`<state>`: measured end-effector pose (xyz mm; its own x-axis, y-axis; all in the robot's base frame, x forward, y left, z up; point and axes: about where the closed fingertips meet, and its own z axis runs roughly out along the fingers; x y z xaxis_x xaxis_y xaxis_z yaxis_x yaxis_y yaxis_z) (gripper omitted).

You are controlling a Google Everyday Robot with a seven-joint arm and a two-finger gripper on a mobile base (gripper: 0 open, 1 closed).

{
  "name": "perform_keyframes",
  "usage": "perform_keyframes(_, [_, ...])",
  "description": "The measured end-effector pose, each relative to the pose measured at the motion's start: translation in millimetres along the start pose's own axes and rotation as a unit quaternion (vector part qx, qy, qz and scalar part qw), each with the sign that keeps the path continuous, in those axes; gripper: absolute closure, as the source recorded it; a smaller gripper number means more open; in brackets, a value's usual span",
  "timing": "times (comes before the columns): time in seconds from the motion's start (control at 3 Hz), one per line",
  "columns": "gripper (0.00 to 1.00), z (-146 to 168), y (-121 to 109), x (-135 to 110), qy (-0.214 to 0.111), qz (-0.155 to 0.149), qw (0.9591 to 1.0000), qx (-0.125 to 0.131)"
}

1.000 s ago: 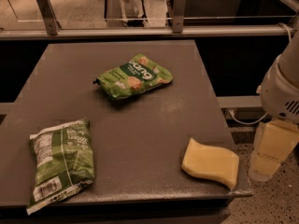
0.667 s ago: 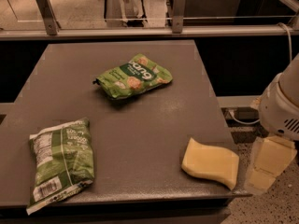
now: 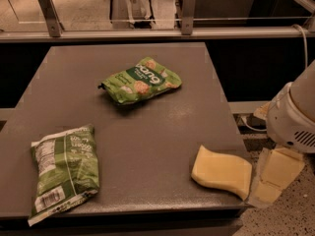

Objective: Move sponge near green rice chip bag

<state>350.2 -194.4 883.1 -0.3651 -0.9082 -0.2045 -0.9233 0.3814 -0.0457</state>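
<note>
At the front right corner of the dark grey surface (image 3: 157, 132), a pale yellow, wavy-edged soft sponge (image 3: 221, 171) lies flat, well apart from the small light-green rice chip bag (image 3: 140, 80) near the far middle. The robot's cream-coloured gripper (image 3: 275, 178) hangs just off the surface's right edge, beside the sponge; it is open. A larger green bag (image 3: 64, 171) with a white barcode label lies front left.

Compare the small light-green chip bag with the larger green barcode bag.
The small light-green chip bag lies farther back, white lettering and chip pictures up; the larger green bag lies front-left, nutrition label and barcode up. Both lie flat. The gripper hangs right of the pale yellow sponge, off the table.
</note>
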Motion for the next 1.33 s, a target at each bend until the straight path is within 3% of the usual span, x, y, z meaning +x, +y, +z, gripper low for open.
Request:
perform_keyframes(0.67, [0.00,30,32,-30,-0.071,-0.055,0.9960,-0.003])
perform_keyframes(1.0, [0.00,41,39,-37,-0.077,-0.065,0.9949,0.011])
perform_keyframes(1.33, [0.00,51,32,-39,-0.086,-0.047,0.9951,0.014])
